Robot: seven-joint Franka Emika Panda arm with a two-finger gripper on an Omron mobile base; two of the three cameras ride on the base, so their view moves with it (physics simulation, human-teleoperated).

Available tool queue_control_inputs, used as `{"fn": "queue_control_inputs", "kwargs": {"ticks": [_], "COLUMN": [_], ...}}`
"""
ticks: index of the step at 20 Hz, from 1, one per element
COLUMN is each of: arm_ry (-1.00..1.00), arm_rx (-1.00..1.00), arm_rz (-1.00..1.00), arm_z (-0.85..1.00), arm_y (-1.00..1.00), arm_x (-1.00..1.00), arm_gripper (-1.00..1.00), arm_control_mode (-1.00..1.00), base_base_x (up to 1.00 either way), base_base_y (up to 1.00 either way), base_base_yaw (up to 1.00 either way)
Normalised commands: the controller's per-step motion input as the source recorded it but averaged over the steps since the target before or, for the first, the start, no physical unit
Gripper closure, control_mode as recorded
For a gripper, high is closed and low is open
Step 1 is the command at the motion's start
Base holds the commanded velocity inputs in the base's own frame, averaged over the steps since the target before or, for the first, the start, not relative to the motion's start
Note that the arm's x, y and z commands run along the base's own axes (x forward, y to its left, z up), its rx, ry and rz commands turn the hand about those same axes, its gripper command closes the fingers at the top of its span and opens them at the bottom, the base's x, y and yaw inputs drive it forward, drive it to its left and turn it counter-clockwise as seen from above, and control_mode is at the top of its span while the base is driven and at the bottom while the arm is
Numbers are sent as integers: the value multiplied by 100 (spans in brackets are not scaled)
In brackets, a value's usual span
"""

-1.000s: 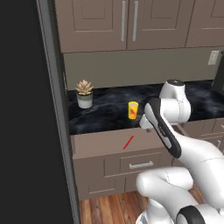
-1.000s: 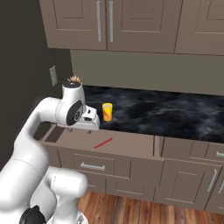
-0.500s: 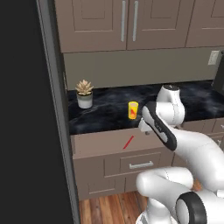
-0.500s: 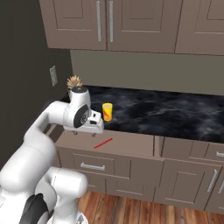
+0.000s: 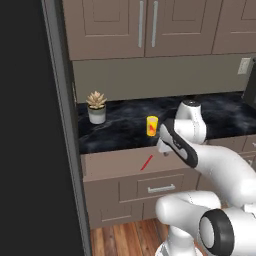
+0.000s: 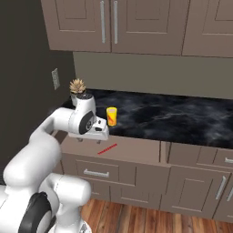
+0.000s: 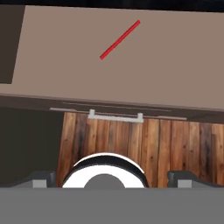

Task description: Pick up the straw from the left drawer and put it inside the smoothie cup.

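The red straw (image 5: 146, 162) (image 6: 107, 149) (image 7: 120, 39) lies flat and slanted in the open left drawer (image 5: 112, 163) (image 6: 136, 150) (image 7: 175, 65). Behind it, the yellow smoothie cup (image 5: 151, 125) (image 6: 111, 116) stands upright on the dark marble counter. My gripper (image 5: 162, 149) (image 6: 90, 139) (image 7: 113, 179) hovers above the drawer, just to the right of the straw in the left base view, and points down. It is open with nothing between its fingers. In the hand view the straw lies well ahead of the two fingertips (image 7: 41, 178), which show against the dark wall and the wood floor.
A grey pot with a succulent (image 5: 96, 107) (image 6: 77, 87) stands at the counter's left end. A dark tall wall (image 5: 30, 125) bounds the left side. Wall cabinets (image 5: 145, 25) hang above. The drawer below has a metal bar handle (image 7: 116, 115) (image 5: 161, 188).
The arm has folded lower and the gripper has come down a little toward the open drawer. The straw and the cup have not moved.
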Motion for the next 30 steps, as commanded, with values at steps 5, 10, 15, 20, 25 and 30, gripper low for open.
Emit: {"fn": "queue_control_inputs", "kwargs": {"ticks": [5, 10, 15, 20, 25, 30], "arm_ry": [2, 6, 7, 6, 4, 3], "arm_rx": [0, 0, 0, 0, 0, 0], "arm_rz": [0, 0, 0, 0, 0, 0], "arm_z": [-16, -23, -25, -27, -35, -32], "arm_y": [0, 0, 0, 0, 0, 0], "arm_x": [15, 16, 19, 22, 24, 29], "arm_gripper": [-100, -100, -100, -100, -100, -100], "arm_control_mode": [-100, -100, -100, -100, -100, -100], "base_base_x": [0, 0, 0, 0, 0, 0], "base_base_y": [0, 0, 0, 0, 0, 0], "base_base_yaw": [0, 0, 0, 0, 0, 0]}}
